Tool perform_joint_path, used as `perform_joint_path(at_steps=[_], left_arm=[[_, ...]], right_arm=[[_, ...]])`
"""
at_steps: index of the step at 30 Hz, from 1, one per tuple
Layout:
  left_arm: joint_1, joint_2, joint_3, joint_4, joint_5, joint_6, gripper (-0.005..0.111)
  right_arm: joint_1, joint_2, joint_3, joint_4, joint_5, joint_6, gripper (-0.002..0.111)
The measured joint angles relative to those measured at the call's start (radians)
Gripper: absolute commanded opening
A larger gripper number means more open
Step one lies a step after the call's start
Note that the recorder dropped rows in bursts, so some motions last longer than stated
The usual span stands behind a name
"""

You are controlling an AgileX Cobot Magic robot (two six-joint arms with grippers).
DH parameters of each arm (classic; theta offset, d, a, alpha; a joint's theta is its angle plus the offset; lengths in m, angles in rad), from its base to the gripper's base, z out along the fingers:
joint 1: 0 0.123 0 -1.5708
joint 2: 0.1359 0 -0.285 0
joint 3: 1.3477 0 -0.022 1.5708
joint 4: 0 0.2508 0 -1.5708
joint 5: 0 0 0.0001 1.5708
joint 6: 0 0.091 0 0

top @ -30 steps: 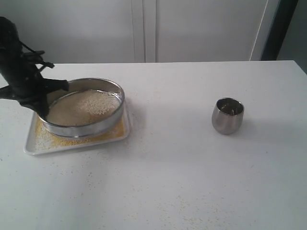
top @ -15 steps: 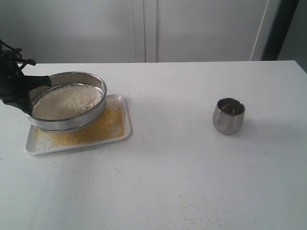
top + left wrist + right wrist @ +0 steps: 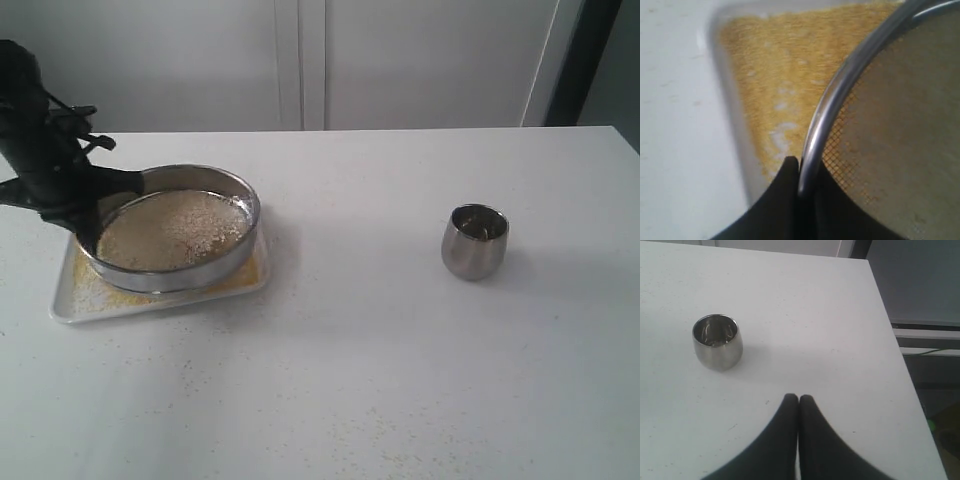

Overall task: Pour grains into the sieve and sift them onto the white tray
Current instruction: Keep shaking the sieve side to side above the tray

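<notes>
The sieve (image 3: 170, 262), a wide steel ring with a mesh bottom (image 3: 900, 125), hangs just above the white tray (image 3: 70, 300) at the table's left. Pale coarse grains (image 3: 175, 228) lie inside it. Fine yellow grains (image 3: 780, 65) cover the tray beneath. My left gripper (image 3: 98, 205) is shut on the sieve's left rim (image 3: 815, 140), one finger inside and one outside. My right gripper (image 3: 799, 399) is shut and empty, hovering over bare table near the steel cup (image 3: 717, 341). It is out of the exterior view.
The small steel cup (image 3: 475, 240) stands upright at the right of the table. Stray grains speckle the tabletop (image 3: 400, 440) near the front. The table's right edge (image 3: 900, 355) runs close to the right gripper.
The sieve swung left with my left gripper half a second ago and has now come back right over the tray. The right gripper and cup have not moved.
</notes>
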Motion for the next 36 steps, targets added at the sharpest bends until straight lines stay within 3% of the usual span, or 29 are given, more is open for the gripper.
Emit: perform_joint_path(at_steps=[3, 5, 7, 9, 11, 13, 16, 19, 22, 25, 29, 32, 36], left_arm=[[0.069, -0.019, -0.004, 0.016, 0.008, -0.062, 0.0], [0.083, -0.021, 0.013, -0.066, -0.049, 0.031, 0.0], [0.049, -0.014, 0.022, -0.125, -0.073, 0.129, 0.0], [0.003, -0.01, 0.007, -0.099, -0.033, 0.097, 0.0], [0.057, -0.027, -0.006, -0.049, 0.002, -0.011, 0.0], [0.101, -0.03, 0.012, -0.112, -0.059, 0.055, 0.0], [0.019, -0.006, 0.016, -0.13, -0.04, 0.13, 0.0], [0.057, -0.027, -0.002, -0.084, -0.007, 0.009, 0.0], [0.085, -0.027, -0.007, -0.128, -0.047, 0.084, 0.0], [0.029, 0.001, -0.017, -0.113, -0.001, 0.167, 0.0], [0.067, -0.012, -0.038, -0.059, 0.025, 0.006, 0.0], [0.088, -0.004, -0.036, -0.132, -0.009, 0.104, 0.0], [0.027, 0.02, -0.039, -0.129, 0.014, 0.163, 0.0]], right_arm=[[0.0, 0.0, 0.0, -0.002, 0.0, 0.0, 0.0], [0.0, 0.0, 0.0, 0.0, 0.0, 0.0, 0.0], [0.0, 0.0, 0.0, 0.0, 0.0, 0.0, 0.0], [0.0, 0.0, 0.0, 0.0, 0.0, 0.0, 0.0], [0.0, 0.0, 0.0, -0.002, 0.0, 0.0, 0.0], [0.0, 0.0, 0.0, 0.0, 0.0, 0.0, 0.0], [0.0, 0.0, 0.0, 0.0, 0.0, 0.0, 0.0], [0.0, 0.0, 0.0, -0.002, 0.0, 0.0, 0.0], [0.0, 0.0, 0.0, -0.002, 0.0, 0.0, 0.0], [0.0, 0.0, 0.0, -0.002, 0.0, 0.0, 0.0], [0.0, 0.0, 0.0, -0.002, 0.0, 0.0, 0.0], [0.0, 0.0, 0.0, -0.002, 0.0, 0.0, 0.0], [0.0, 0.0, 0.0, -0.002, 0.0, 0.0, 0.0]])
